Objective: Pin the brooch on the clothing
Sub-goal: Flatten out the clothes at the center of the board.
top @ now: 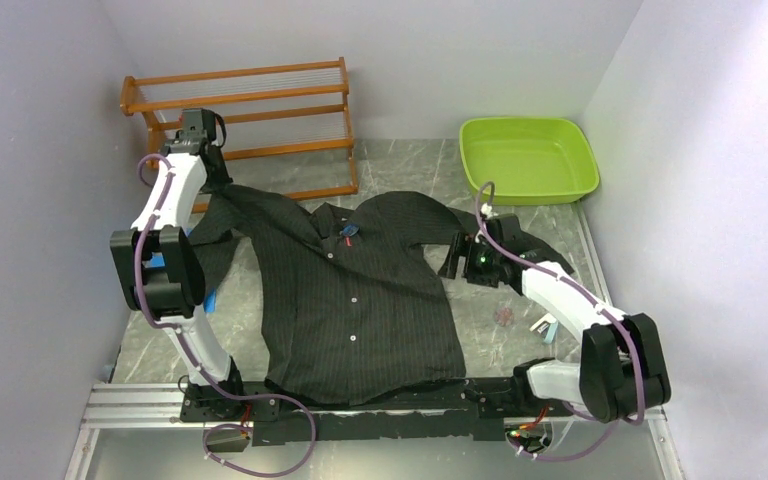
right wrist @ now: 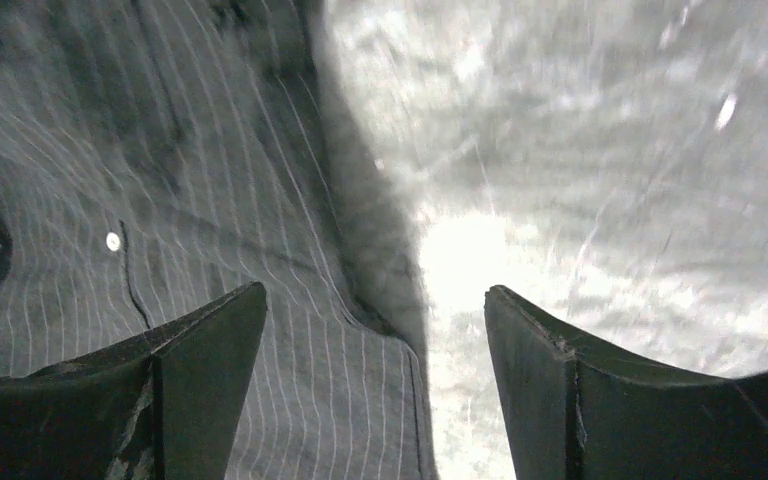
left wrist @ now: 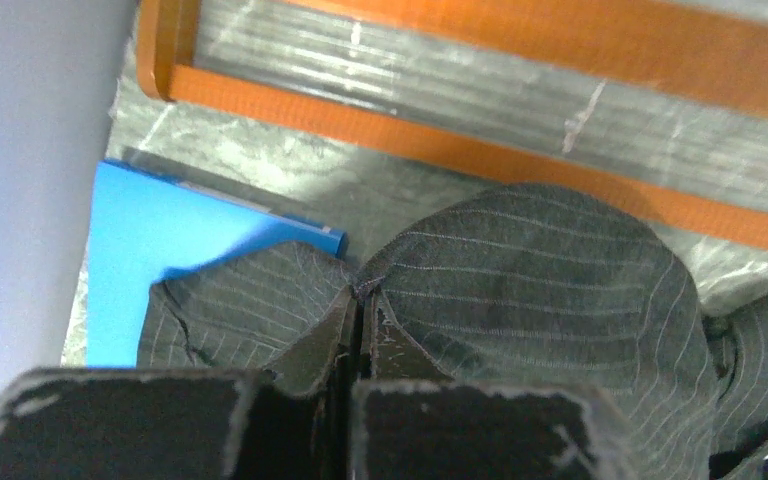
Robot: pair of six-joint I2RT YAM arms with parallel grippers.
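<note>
A black pinstriped shirt is lying front-up across the middle of the grey tabletop. Its collar is pointing toward twelve o'clock, one sleeve is reaching toward ten o'clock and the other toward three. The left end effector is pinching the ten o'clock sleeve, jaws closed flat on a fold of cloth, beside a blue sheet and just in front of a wooden rack at eleven o'clock. The right end effector is hanging at three o'clock with its jaws spread wide and gripping nothing, one finger over the sleeve edge and the other over bare tabletop. A green tub is sitting at one o'clock. A small pinkish object is lying on the tabletop at four o'clock; I cannot tell whether it is the brooch. The shirt is looking light, limp and quick to bunch, so it will likely slide and wrinkle rather than resist. A seam, a cuff or the doubled button placket should give firmer purchase than a single layer.
</note>
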